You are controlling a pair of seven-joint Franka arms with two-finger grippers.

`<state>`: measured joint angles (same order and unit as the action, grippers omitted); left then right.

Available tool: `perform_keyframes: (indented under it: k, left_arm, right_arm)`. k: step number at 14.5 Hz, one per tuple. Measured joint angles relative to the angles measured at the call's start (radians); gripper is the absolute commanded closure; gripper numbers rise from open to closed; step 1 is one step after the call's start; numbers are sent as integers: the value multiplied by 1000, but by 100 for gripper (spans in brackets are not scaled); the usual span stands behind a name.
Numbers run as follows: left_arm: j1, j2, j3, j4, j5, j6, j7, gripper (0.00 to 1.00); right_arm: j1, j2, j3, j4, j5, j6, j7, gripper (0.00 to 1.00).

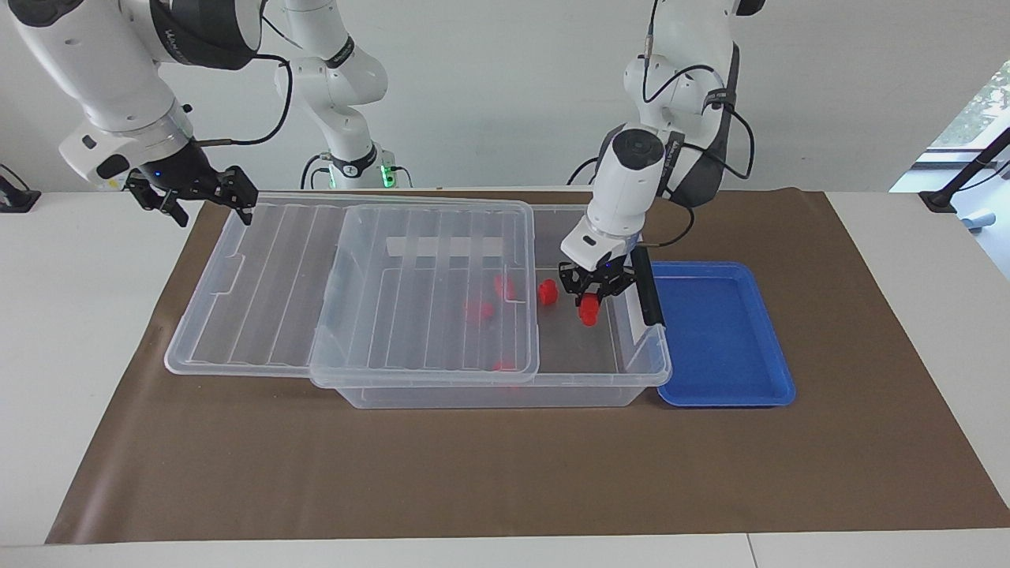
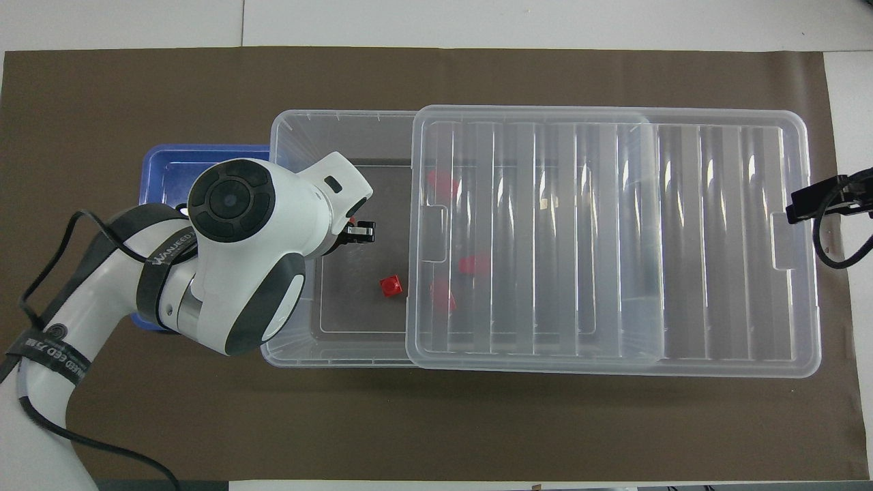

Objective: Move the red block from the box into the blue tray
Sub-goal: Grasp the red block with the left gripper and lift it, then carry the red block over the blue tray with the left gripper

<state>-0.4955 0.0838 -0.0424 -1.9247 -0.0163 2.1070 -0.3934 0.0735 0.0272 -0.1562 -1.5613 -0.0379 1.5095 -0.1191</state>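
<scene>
The red block [image 1: 588, 314] hangs over the uncovered end of the box [image 1: 505, 392], clear of its floor, with my left gripper [image 1: 590, 303] shut on it. In the overhead view the left arm hides this block and only a bit of the left gripper [image 2: 359, 232] shows. The blue tray [image 1: 722, 347] lies beside the box [image 2: 341, 136] at the left arm's end; most of the blue tray [image 2: 167, 170] is under the arm. My right gripper [image 1: 201, 197] waits open over the lid's edge at the right arm's end.
The ribbed clear lid [image 1: 426, 276] sits slid toward the right arm's end, overhanging the box. A second red block [image 1: 548, 292] lies on the uncovered box floor. Others [image 1: 478, 309] show through the lid. A black latch [image 1: 647, 288] stands at the box end next to the tray.
</scene>
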Motion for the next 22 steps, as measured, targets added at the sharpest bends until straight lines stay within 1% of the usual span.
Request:
perform_keyframes:
  k: [3,5,8,12,14,15,18,20,22]
  left_arm:
    - [10,-77,7,5,3,-70,-1,100]
    - [57,-109,13,4,7,-118,4,100]
    - [161,-121,18,2,10,-132,104,100]
    - [306,-120,21,-25,10,-110,308,100]
    - [339,-115,22,-84,10,-29,363,100]
    - [347,-108,22,-129,10,36,376,100]
    - [367,-57,22,-244,10,220,400,100]
    - [381,-13,21,-289,10,327,402,100]
    - [397,22,21,-305,10,388,407,100]
  right_arm:
    - [0,0,-1,0,0,0,0,0]
    - [-1,0,-2,0,0,0,0,0]
    - [-1,0,-2,0,0,0,0,0]
    - [-1,0,-2,0,0,0,0,0]
    - [-1,0,-3,0,0,0,0,0]
    - [-1,0,-3,0,0,1,0,0]
    - [-1,0,-5,0,0,8,0,0]
    - [-1,0,-5,0,0,10,0,0]
    - [-1,0,-5,0,-1,10,0,0]
